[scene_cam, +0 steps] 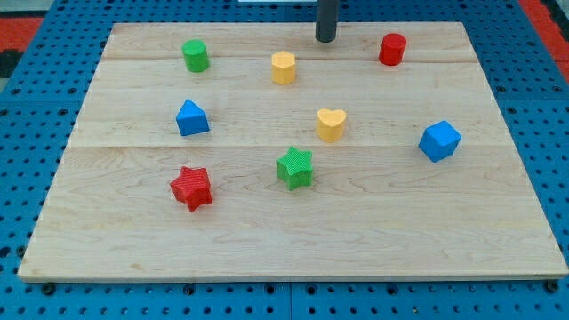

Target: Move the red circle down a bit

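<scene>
The red circle (392, 49) is a short red cylinder near the view's top right of the wooden board (293, 231). My tip (325, 40) is the lower end of a dark rod that comes down from the view's top edge. It stands on the board to the left of the red circle, with a clear gap between them. It touches no block.
A yellow hexagon (283, 68) lies below and left of my tip. A green cylinder (196, 56) is at the top left. A blue block (191, 118), yellow heart (331, 124), blue block (439, 140), green star (295, 168) and red star (192, 188) lie lower down.
</scene>
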`<action>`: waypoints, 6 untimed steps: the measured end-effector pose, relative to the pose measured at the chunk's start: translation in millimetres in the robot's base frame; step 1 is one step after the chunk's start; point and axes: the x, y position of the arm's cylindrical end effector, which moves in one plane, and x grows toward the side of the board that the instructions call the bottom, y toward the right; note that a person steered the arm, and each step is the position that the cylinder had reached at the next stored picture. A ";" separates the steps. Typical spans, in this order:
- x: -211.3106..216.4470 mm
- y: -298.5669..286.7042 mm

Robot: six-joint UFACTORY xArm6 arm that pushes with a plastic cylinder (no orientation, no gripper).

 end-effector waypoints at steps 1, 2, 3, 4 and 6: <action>-1.0 0.0; -5.6 5.0; -9.3 59.0; -9.4 131.8; -7.8 162.0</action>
